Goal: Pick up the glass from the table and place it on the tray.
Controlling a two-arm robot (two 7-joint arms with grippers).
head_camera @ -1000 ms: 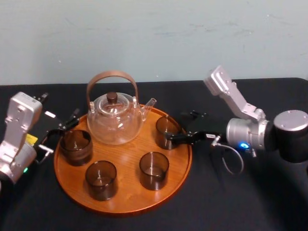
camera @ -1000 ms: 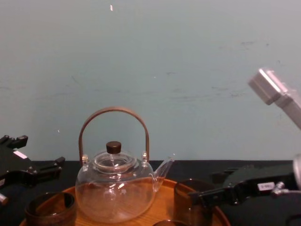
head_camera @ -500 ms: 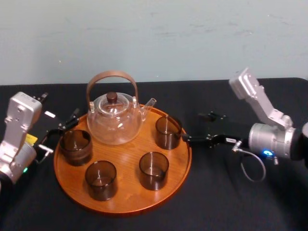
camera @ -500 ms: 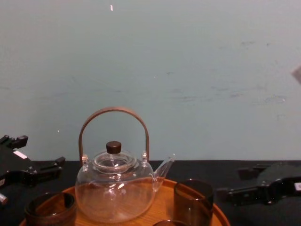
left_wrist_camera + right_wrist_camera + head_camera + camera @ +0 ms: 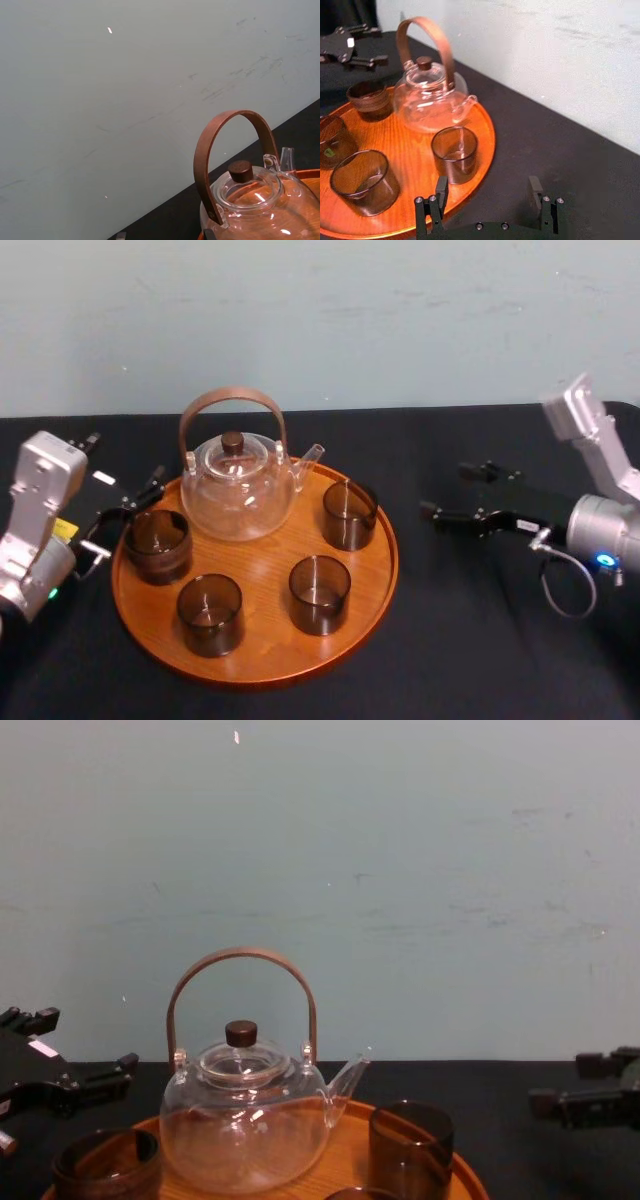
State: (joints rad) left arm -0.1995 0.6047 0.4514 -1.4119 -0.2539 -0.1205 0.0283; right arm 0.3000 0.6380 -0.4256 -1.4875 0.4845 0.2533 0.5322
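Although the tray (image 5: 347, 1152) is cropped, right gripper (image 5: 447, 490) and left gripper (image 5: 120, 462) both gape empty.

**Open table before the right gripper, crowded tray beyond**

The right gripper (image 5: 447, 490), fingers spread, is over bare black table (image 5: 470, 640), well apart from the tray (image 5: 392, 558). The stretch ahead of its fingertips to the rim lies open. Past the rim the nearest glass (image 5: 350, 513) stands first, and the tall-handled teapot (image 5: 238, 480) is beyond it. The left gripper (image 5: 138, 496) has a second glass (image 5: 158, 543) just beside its fingers.
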